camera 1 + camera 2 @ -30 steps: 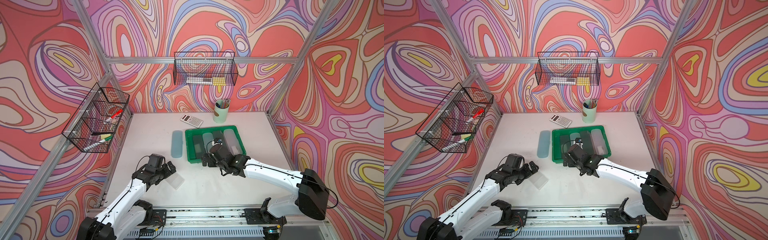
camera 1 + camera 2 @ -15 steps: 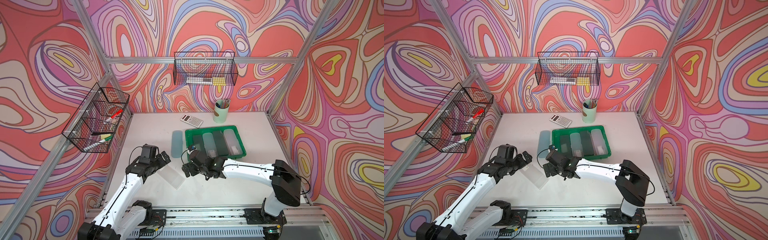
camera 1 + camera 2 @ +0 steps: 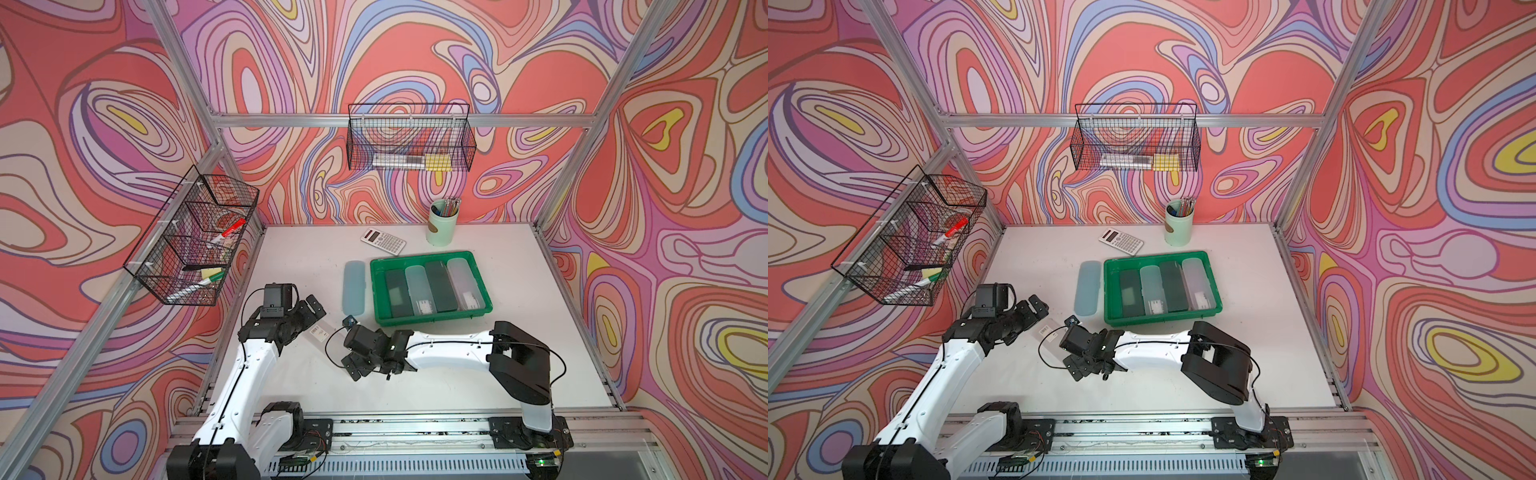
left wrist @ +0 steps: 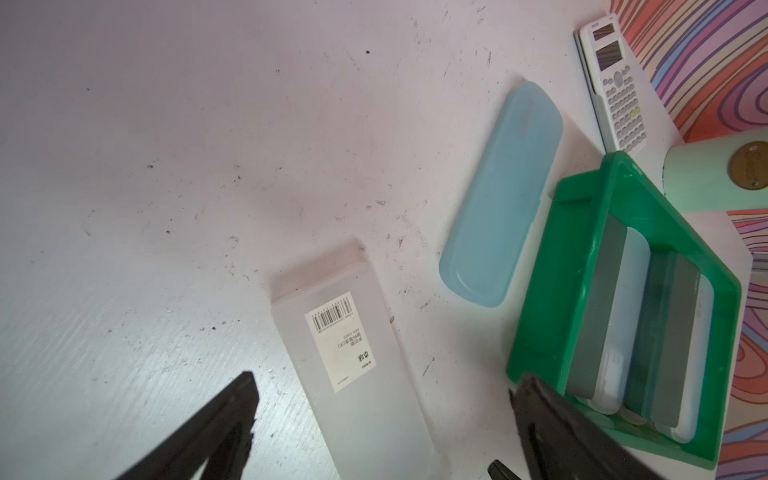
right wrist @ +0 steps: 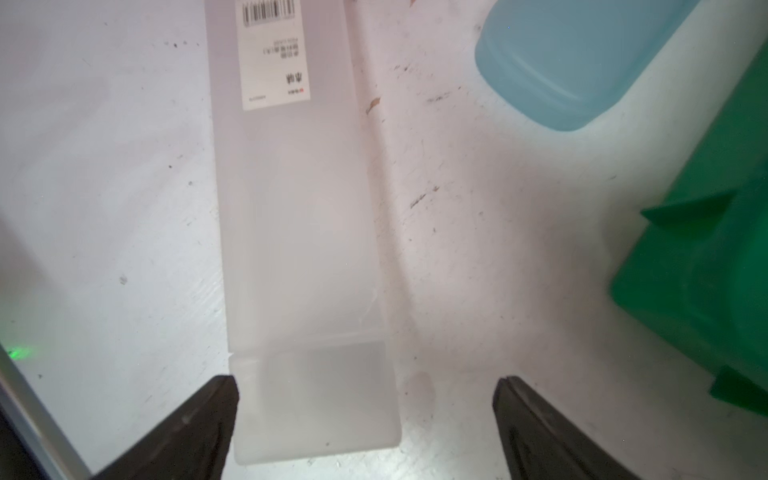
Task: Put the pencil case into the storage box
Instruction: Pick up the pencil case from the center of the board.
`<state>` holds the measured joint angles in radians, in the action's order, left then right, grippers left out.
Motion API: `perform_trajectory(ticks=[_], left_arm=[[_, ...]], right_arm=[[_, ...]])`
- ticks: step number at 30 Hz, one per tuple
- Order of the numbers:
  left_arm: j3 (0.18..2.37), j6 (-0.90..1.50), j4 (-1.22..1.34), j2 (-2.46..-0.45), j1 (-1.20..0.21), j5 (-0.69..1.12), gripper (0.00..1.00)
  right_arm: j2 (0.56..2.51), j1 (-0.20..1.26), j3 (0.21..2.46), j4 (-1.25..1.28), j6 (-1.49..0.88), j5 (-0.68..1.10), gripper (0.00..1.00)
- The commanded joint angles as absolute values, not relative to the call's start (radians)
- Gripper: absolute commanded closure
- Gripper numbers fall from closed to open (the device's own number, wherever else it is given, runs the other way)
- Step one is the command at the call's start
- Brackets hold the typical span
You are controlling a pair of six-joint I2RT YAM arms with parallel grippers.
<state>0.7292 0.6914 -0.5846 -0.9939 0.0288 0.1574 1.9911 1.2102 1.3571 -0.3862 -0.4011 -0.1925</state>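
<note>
Here, at the far left, we see a wire basket (image 3: 195,241) hanging on the wall above the edge of the worktop (image 3: 519,282). Next comes the left tool (image 3: 311,308), its jaws spread wide with nothing gripped.

The frosted pencil case (image 4: 353,374) lies flat on the worktop between the two arms, barcode label up. It is set at an angle and is apart from the storage box (image 3: 378,291). A wide stretch of worktop runs along its long edge on the left.

The right tool (image 5: 365,380) is also spread wide over the short near end of this case. One finger (image 5: 208,415) sits just beside a long edge, and the other stands well off the opposite edge. We cannot tell whether either touches it.

Further right, a blue pencil case (image 3: 353,286) lies flat just beside the box's left wall and parallel to it, with a thin strip of worktop between them. Four cases lie side by side in the box and fill it from wall to wall.

Behind its far rim sit a calculator (image 3: 382,241) and a cup of pens (image 3: 441,228). From the box's right wall, a broad band of worktop reaches the frame.
</note>
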Motion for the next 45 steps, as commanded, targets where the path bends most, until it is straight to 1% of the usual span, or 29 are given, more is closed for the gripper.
perform_trajectory(ticks=[1, 4, 10, 18, 26, 32, 38, 45], left_arm=[[0.727, 0.679, -0.58, -0.999, 0.038, 0.211, 0.01], [0.716, 0.684, -0.577, -1.004, 0.038, 0.215, 0.01], [0.717, 0.69, -0.58, -0.983, 0.038, 0.205, 0.01], [0.747, 0.678, -0.607, -0.969, 0.039, 0.18, 0.01], [0.772, 0.681, -0.607, -0.978, 0.039, 0.18, 0.01], [0.797, 0.683, -0.614, -0.976, 0.041, 0.183, 0.01], [0.811, 0.675, -0.623, -0.975, 0.046, 0.179, 0.01], [0.807, 0.678, -0.618, -0.977, 0.056, 0.187, 0.01]], right_arm=[[2.019, 1.208, 1.396, -0.401, -0.4, -0.193, 0.02], [2.051, 1.22, 1.429, -0.419, -0.394, -0.194, 0.02], [2.115, 1.244, 1.499, -0.489, -0.388, -0.262, 0.02], [2.132, 1.252, 1.519, -0.478, -0.39, -0.254, 0.02], [2.035, 1.254, 1.462, -0.437, -0.463, -0.279, 0.02], [2.006, 1.256, 1.46, -0.425, -0.523, -0.224, 0.02], [2.08, 1.267, 1.504, -0.451, -0.527, -0.217, 0.02], [2.168, 1.279, 1.571, -0.512, -0.501, -0.252, 0.02]])
